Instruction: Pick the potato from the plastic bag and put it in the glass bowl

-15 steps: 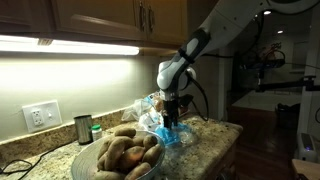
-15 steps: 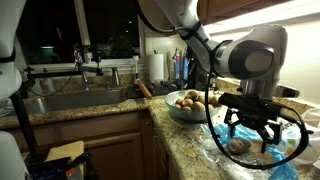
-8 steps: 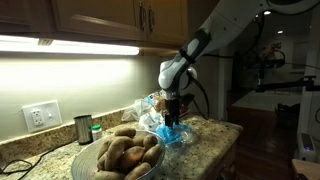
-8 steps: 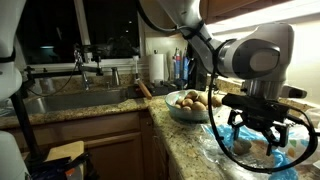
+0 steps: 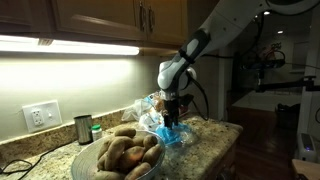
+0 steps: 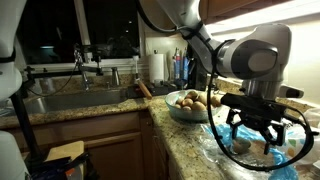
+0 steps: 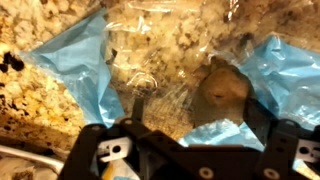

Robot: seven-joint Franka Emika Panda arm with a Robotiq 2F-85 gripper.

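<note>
**Pincer over the bag.** I see the pincer (image 6: 255, 132) low over the plastic bag (image 6: 222, 150), its jaws spread and released, gripping nothing; I cannot tell whether it touches the film. The potato (image 7: 222, 88) lies inside the bag under clear plastic, between blue patches and within the span of the jaws. The bag rests on the counter (image 6: 175, 135) near its front edge. The glass bowl (image 5: 79, 164) stands just beside it, heaped with other potatoes (image 5: 125, 150).
</note>
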